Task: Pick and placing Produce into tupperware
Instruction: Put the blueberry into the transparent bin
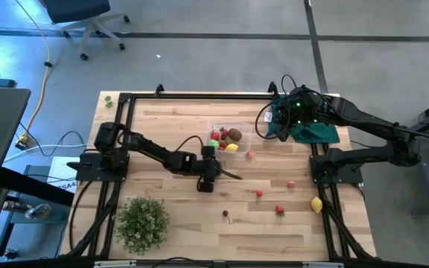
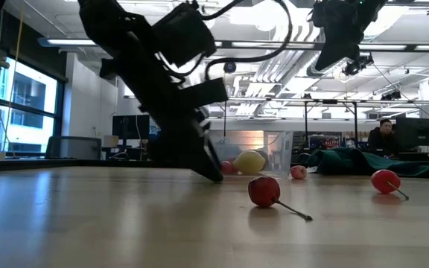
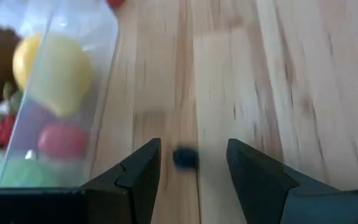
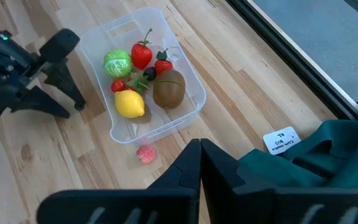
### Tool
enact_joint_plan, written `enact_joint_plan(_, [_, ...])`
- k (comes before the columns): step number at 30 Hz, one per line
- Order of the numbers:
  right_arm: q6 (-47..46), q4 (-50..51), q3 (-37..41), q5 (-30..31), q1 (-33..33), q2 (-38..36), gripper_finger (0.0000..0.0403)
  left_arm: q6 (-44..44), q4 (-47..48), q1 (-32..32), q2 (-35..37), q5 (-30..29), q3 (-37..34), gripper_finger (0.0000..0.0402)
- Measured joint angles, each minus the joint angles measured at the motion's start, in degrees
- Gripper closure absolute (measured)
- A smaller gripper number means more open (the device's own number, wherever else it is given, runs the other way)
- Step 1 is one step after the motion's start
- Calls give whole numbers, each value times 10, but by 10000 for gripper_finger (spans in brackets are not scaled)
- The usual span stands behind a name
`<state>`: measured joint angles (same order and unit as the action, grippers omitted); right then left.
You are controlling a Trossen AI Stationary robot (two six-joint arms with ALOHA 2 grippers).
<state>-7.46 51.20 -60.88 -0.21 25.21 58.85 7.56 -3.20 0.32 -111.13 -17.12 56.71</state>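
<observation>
The clear tupperware point(image 1: 226, 138) sits mid-table and holds a green ball, a lemon, a brown kiwi and red fruits; it also shows in the right wrist view point(image 4: 143, 74). My left gripper point(image 3: 193, 163) is open and low over the wood just near-side of the tub. Its fingers stand on either side of a tiny dark round fruit point(image 3: 184, 157) that lies on the table, untouched. My right gripper point(image 4: 199, 152) is shut and waits high above the far right corner, over the dark green cloth point(image 1: 310, 128). Loose fruit lies on the table: a pink one point(image 1: 249, 155), small red ones point(image 1: 259, 193) and a lemon point(image 1: 316, 205).
A bushy green plant point(image 1: 141, 221) stands at the near left. A stemmed red cherry point(image 2: 264, 191) and another point(image 2: 384, 181) lie toward the near right. A strawberry point(image 1: 279, 211) and a dark cherry point(image 1: 226, 215) lie nearby. A black frame rail point(image 1: 199, 97) runs along the table's far edge.
</observation>
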Motion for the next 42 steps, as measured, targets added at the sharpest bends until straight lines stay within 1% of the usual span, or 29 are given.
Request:
enact_joint_plan(10, [0,0,0,0,0,0,402,9,16,1,-6,9,14,225])
enact_joint_plan(17, [0,0,0,0,0,0,402,-26,24,1,-10,14,15,225])
enact_joint_plan(36, [0,0,0,0,0,0,402,-94,37,1,-11,95,16,225])
enact_joint_plan(42, [0,0,0,0,0,0,402,-93,82,0,-13,105,42,225])
